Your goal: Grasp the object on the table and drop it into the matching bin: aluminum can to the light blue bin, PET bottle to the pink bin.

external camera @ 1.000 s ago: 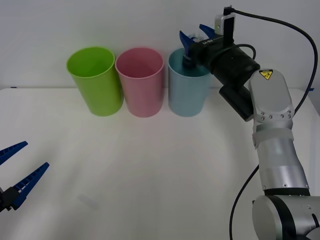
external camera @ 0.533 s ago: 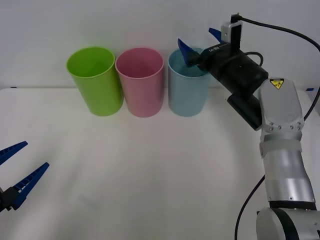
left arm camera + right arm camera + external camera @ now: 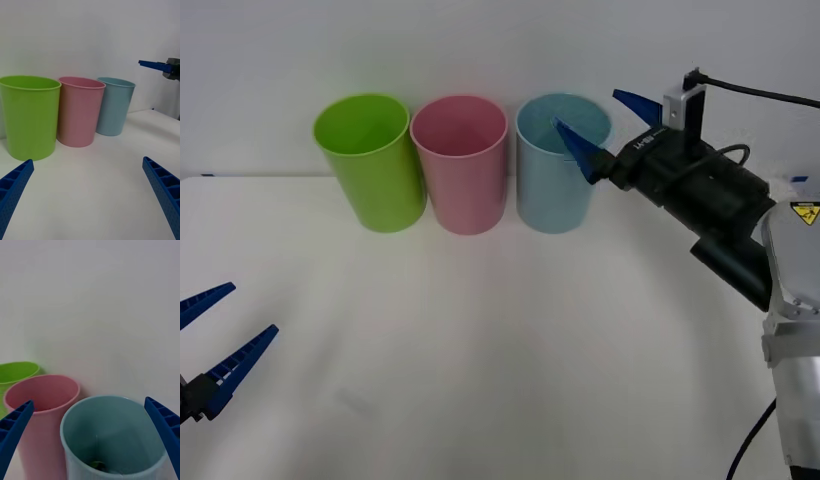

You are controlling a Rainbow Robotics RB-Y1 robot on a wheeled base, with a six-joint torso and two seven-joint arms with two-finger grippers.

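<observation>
Nearest, at the front-left edge of the bench (image 3: 480,350), the left tool (image 3: 210,345) hovers well above it with its blue ribbed fingers (image 3: 240,365) spread wide and nothing between them; the arm behind it is cut off by the frame. The bench itself is a plain, smooth white top.

Farther back, three tall plastic bins stand in a row near the wall, each round-rimmed and tapering slightly downward: a green bin (image 3: 370,160) on the left, the pink bin (image 3: 460,160) in the middle just beside it, and the blue bin (image 3: 558,165) on the right. The pink and blue rims sit so close that whether they touch cannot be told.

The right tool (image 3: 605,125) hangs in the air just to the right of the blue bin's rim, well above rim height, its fingers wide apart and empty (one blue tip overlaps the bin's mouth in the front view).

From the right wrist, a small dark, partly greenish shape lies at the bottom of the blue bin, the can (image 3: 96,465), mostly hidden by the near wall and too dim to make out further.
</observation>
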